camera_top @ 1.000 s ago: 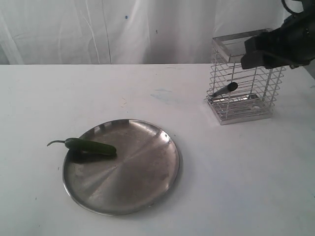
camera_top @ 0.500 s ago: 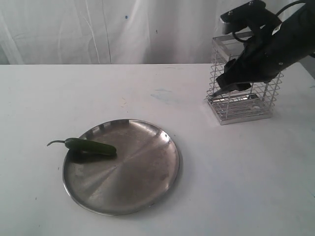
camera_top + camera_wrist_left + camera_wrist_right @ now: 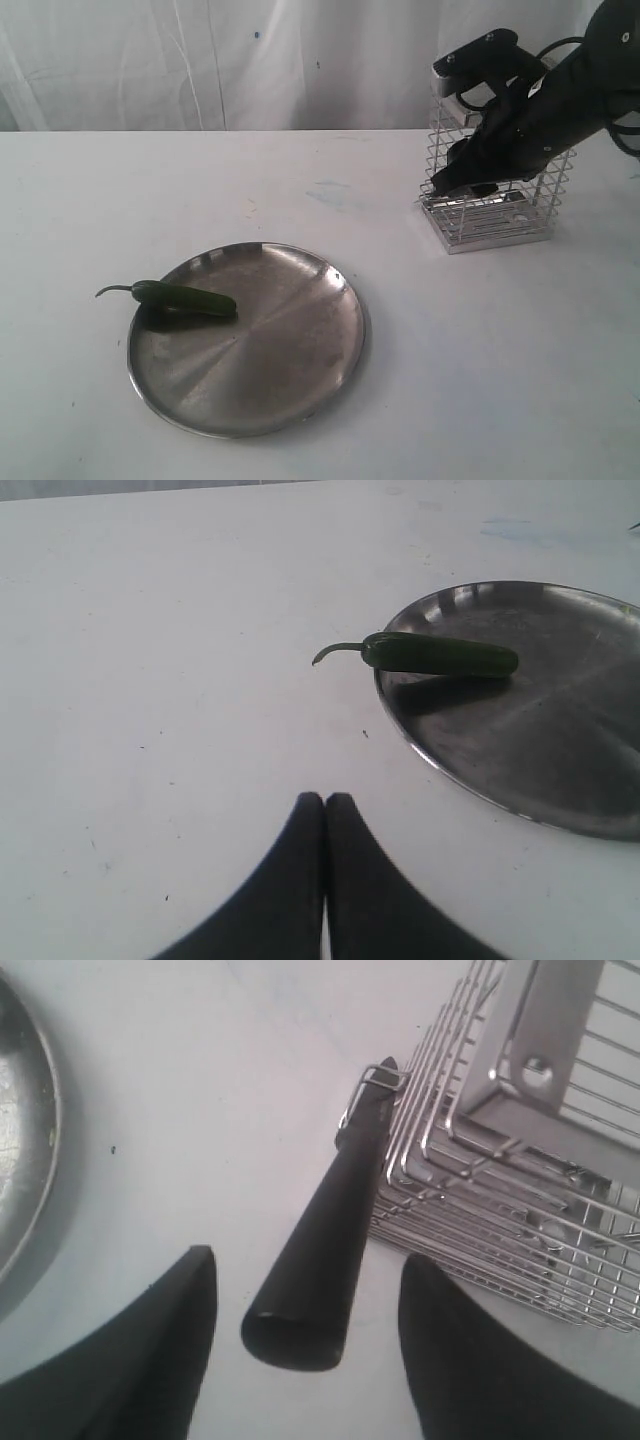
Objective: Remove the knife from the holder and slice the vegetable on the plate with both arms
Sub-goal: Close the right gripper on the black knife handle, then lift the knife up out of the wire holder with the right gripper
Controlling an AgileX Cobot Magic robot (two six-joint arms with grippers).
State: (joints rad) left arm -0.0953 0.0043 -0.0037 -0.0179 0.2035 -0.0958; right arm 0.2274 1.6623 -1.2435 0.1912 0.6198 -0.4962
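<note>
The knife's black handle [image 3: 325, 1230] sticks out through the side of the wire holder [image 3: 500, 1190]; its blade is hidden inside. My right gripper [image 3: 307, 1258] is open, with one finger on each side of the handle's free end and not touching it. In the exterior view that gripper [image 3: 468, 178] hangs against the holder's [image 3: 500, 215] front left face. The dark-green chili [image 3: 185, 300] lies on the left rim of the steel plate [image 3: 280, 340], stem pointing outward. My left gripper [image 3: 325, 798] is shut and empty, low over the table, short of the chili [image 3: 440, 655] and plate [image 3: 540, 740].
White tabletop all round, with a white curtain behind. The plate's edge [image 3: 25, 1160] shows at the side of the right wrist view. The left arm does not show in the exterior view.
My right arm has come down from above the holder's top to its front left side, bringing its open fingers around the knife handle. The chili, plate and holder stayed put.
</note>
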